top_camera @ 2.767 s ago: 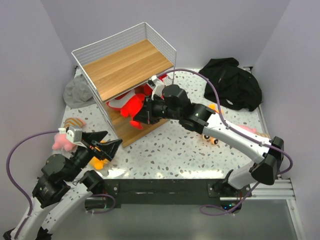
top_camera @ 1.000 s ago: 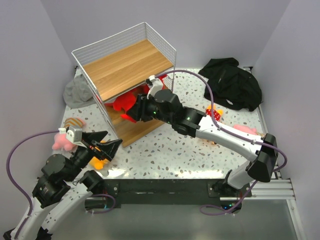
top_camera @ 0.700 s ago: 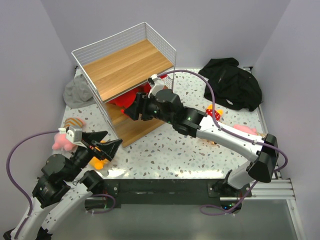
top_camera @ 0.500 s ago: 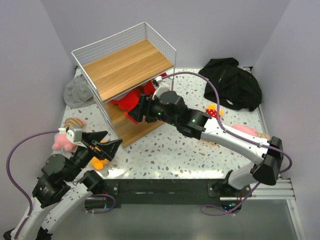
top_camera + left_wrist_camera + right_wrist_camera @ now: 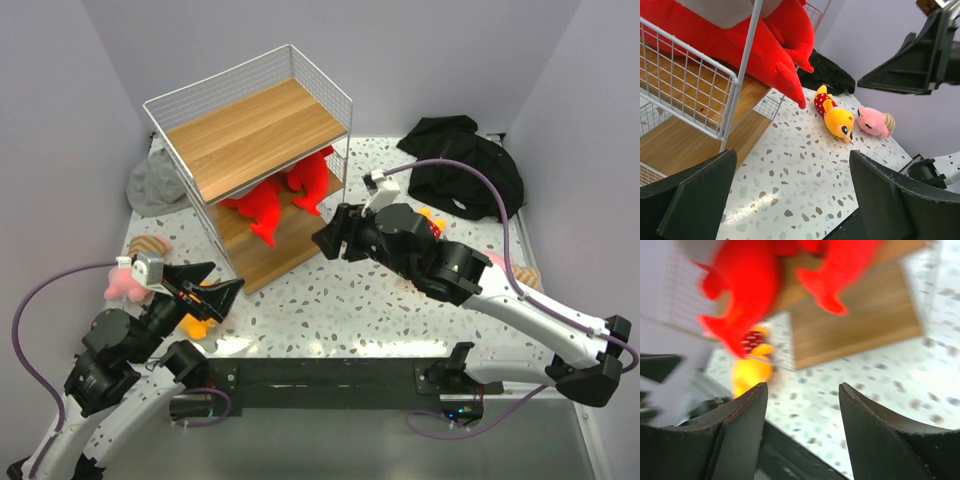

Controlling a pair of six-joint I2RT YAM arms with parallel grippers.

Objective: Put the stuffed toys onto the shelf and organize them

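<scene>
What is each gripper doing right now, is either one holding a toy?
Left gripper: open, holding nothing.
Right gripper: open, holding nothing.

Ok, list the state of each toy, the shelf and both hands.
shelf: upright, top board bare
red sharks: lying on its middle board
left hand: open, empty
right hand: open, empty
right yellow doll: lying on table
right pink toy: lying on table
left pink toy: lying on table
left yellow doll: on table
</scene>
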